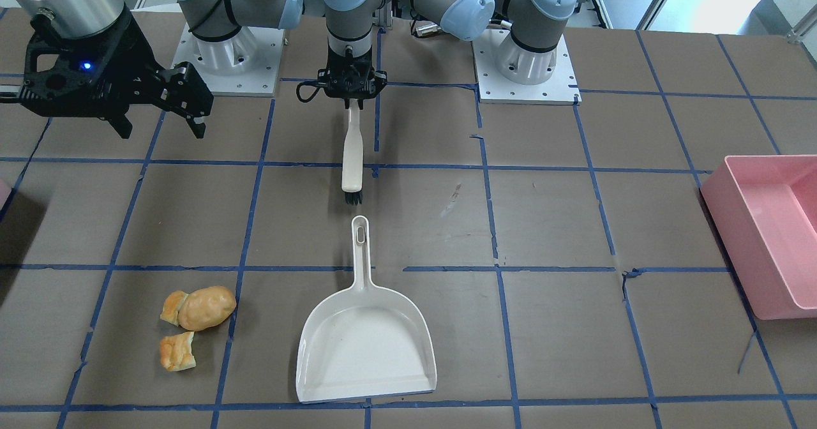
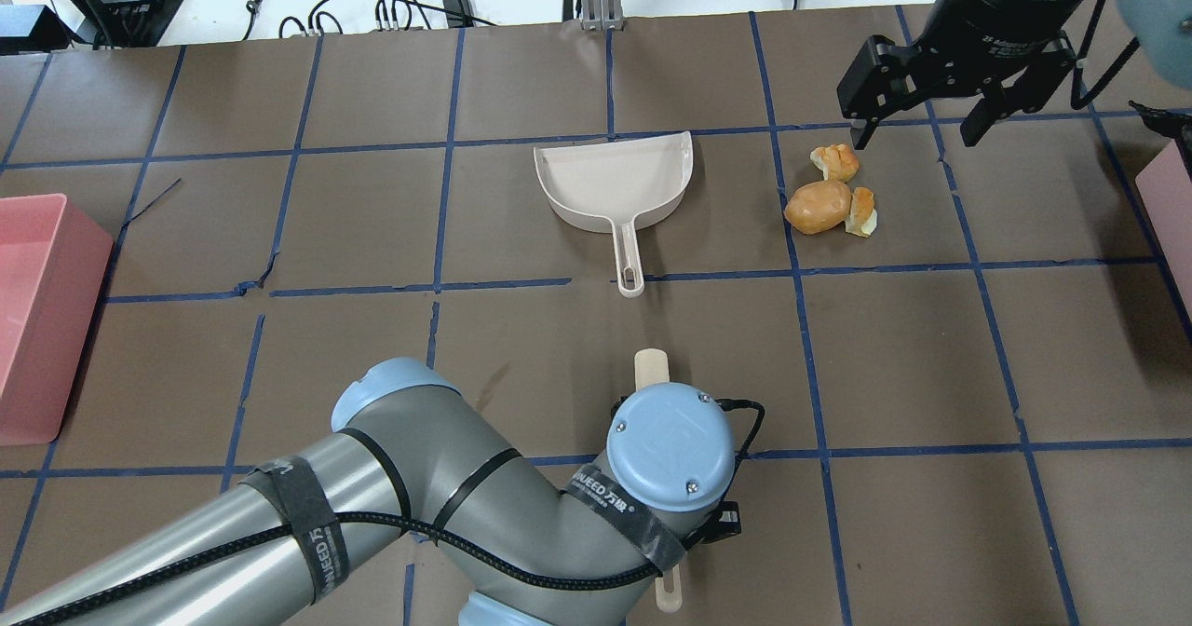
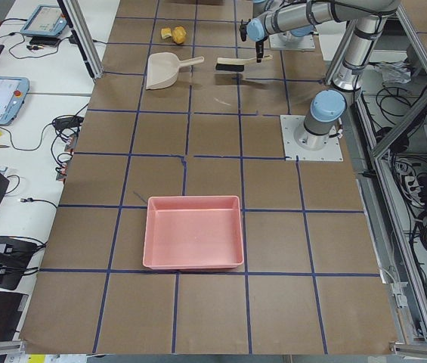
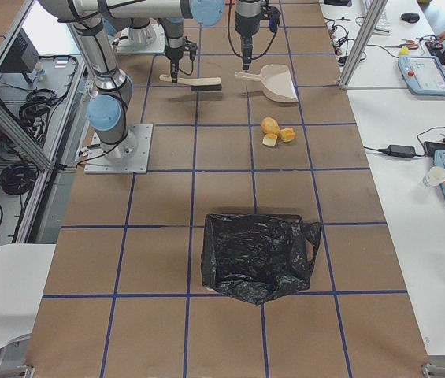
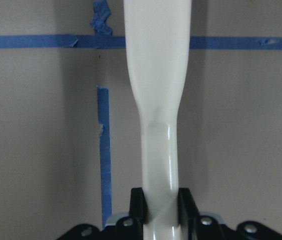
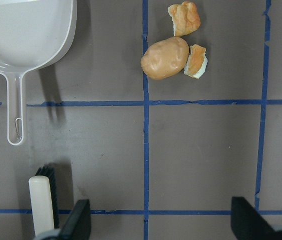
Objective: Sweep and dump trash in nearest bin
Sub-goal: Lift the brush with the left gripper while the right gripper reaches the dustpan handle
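Overhead exterior view gave me the plainest lay of the table. The trash (image 2: 829,199), three golden-brown lumps huddled together, lay on the far right part, to the right of the dustpan (image 2: 615,179) and apart from it. The left gripper (image 1: 350,97) was clamped on the handle of the brush (image 1: 352,154), its fingers (image 5: 137,202) pressed to either side of the white stem. The brush's head pointed at the tip of the dustpan's handle across a small gap. The right gripper (image 2: 917,128) hung high near the trash, jaws spread wide and holding nothing.

I judged the job barely begun: brush in hand, pan untouched, nothing swept. Next, I reckoned, the free claw would have to go left to the pan's handle. The pan's open mouth faced away from the robot, so it would need turning toward the lumps before the brush could push anything in.

Bare brown table lay all round the lumps, so there was room to set the pan beside them. The bin (image 2: 1175,207) showed only as a pink sliver at the right edge, far closer to the trash than the big pink tub (image 2: 37,319) at the left end. The table's far edge ran behind the pan and lumps, so a sweep that way looked risky.
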{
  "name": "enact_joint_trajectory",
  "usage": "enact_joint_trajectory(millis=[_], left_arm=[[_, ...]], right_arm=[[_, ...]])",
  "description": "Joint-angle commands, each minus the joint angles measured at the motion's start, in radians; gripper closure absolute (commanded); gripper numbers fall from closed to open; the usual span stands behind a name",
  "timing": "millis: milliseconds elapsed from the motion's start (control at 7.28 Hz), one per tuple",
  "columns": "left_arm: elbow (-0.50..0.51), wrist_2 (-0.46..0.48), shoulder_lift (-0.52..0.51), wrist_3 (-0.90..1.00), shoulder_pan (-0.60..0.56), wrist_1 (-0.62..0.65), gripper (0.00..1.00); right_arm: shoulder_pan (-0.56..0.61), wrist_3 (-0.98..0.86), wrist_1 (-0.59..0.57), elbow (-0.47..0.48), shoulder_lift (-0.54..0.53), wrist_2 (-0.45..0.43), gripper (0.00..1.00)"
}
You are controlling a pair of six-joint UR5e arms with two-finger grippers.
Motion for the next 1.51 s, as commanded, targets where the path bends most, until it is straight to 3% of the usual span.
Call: enact_joint_trajectory(millis=[0,275,549,824,1099,1373], left_arm=[[0.013,0.019,0.107,0.020,0.001,-0.083,1.00],[0.068,0.025,0.210,0.052,0.002,-0.280,1.00],[0.163,0.058,0.241,0.188,0.077,-0.448,1.00],[0.284,0.074,0.241,0.477,0.293,-0.563,1.00],[0.330,0.149,0.239,0.808,0.552,-0.597,1.00],[0.320,0.140,0.230,1.021,0.764,-0.587,1.00]], right_arm=[[-0.002,0.000,-0.017,-0.011,0.007,0.007,0.00],[0.008,-0.001,-0.066,-0.017,0.034,0.002,0.00],[0.041,0.011,-0.066,-0.005,0.054,0.007,0.00],[0.137,0.061,-0.101,-0.012,0.185,0.010,0.00],[0.257,0.186,-0.310,-0.011,0.350,0.005,0.00],[0.348,0.237,-0.479,0.021,0.416,-0.007,0.07]])
